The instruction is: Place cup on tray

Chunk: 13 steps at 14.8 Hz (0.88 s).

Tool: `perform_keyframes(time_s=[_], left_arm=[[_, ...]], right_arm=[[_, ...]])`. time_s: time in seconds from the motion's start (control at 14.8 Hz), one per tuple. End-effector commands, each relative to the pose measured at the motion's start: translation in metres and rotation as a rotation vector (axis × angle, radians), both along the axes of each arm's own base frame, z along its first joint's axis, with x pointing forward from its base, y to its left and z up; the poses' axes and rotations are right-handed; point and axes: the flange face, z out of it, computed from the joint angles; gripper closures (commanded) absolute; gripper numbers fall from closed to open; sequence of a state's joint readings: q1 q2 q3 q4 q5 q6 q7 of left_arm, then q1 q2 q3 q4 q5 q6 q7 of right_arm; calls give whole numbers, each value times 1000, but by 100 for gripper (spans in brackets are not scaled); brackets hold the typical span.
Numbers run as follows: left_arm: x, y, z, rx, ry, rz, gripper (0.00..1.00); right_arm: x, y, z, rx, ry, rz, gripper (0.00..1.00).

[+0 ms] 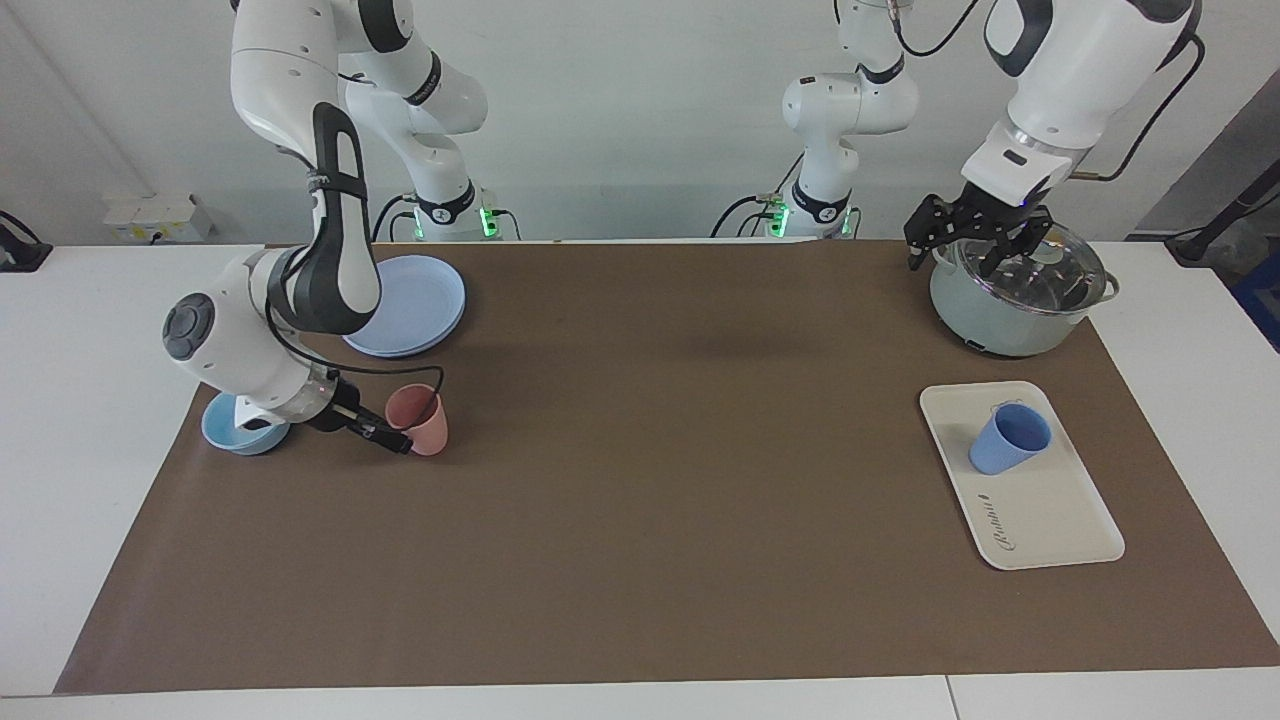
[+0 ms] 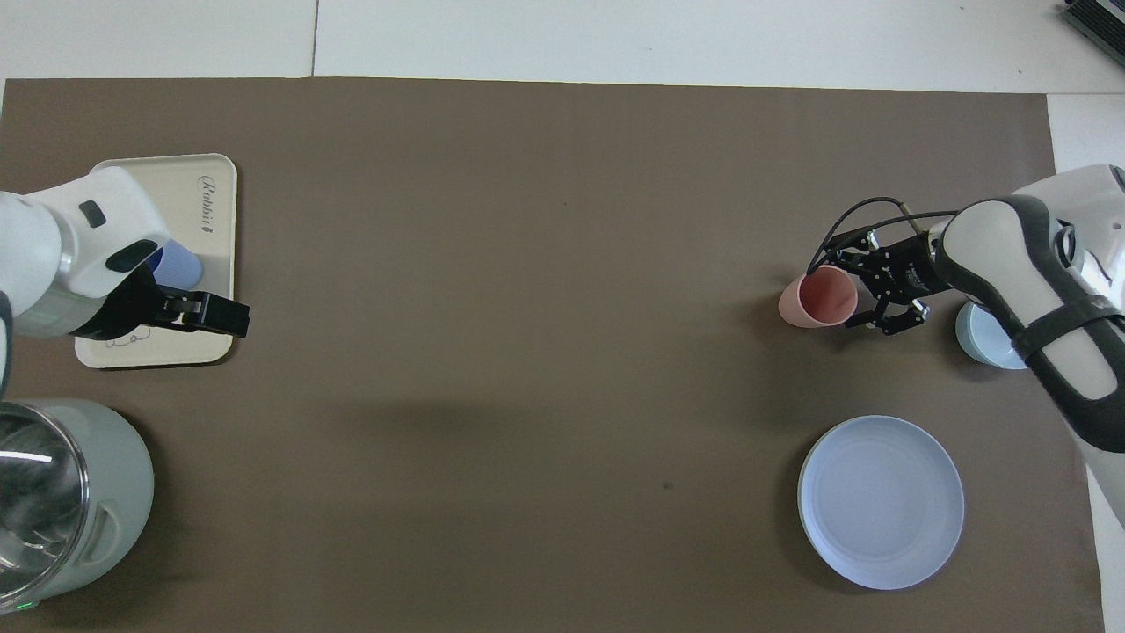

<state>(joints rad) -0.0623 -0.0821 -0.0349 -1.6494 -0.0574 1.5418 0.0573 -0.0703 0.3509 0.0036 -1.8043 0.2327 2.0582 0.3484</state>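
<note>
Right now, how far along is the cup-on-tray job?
Looks done: the blue cup stands upright on the tray. Nothing is in hand: the left gripper hangs open near the tray, the right gripper open beside the pink cup. Nothing visibly left.

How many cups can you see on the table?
2. The blue cup stands on the tray, toward the left arm's end. The pink cup stands on the brown mat, beside the right pincer.
</note>
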Motion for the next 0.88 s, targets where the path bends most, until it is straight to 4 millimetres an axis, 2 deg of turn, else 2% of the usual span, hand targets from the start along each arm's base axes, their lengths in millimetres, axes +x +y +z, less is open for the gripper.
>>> perform_keyframes(time_s=[0.0, 0.14, 0.2, 0.34, 0.47, 0.61, 0.81], left_arm=[[13, 0, 16, 24, 30, -16, 0], [10, 5, 3, 37, 43, -83, 0], [10, 7, 5, 52, 36, -87, 0], [12, 9, 2, 52, 21, -67, 0], [12, 14, 0, 49, 13, -49, 0], [13, 15, 0, 46, -4, 2, 0], [12, 14, -4, 47, 5, 4, 0]], right_arm=[[4, -2, 23, -75, -95, 100, 1], [5, 10, 44, -112, -132, 158, 1], [2, 17, 54, -133, -135, 202, 1], [-7, 30, 94, -144, -186, 314, 1], [-21, 65, 134, -153, -235, 511, 1], [-35, 69, 166, -206, -245, 552, 1], [-54, 57, 202, -227, -248, 554, 1]])
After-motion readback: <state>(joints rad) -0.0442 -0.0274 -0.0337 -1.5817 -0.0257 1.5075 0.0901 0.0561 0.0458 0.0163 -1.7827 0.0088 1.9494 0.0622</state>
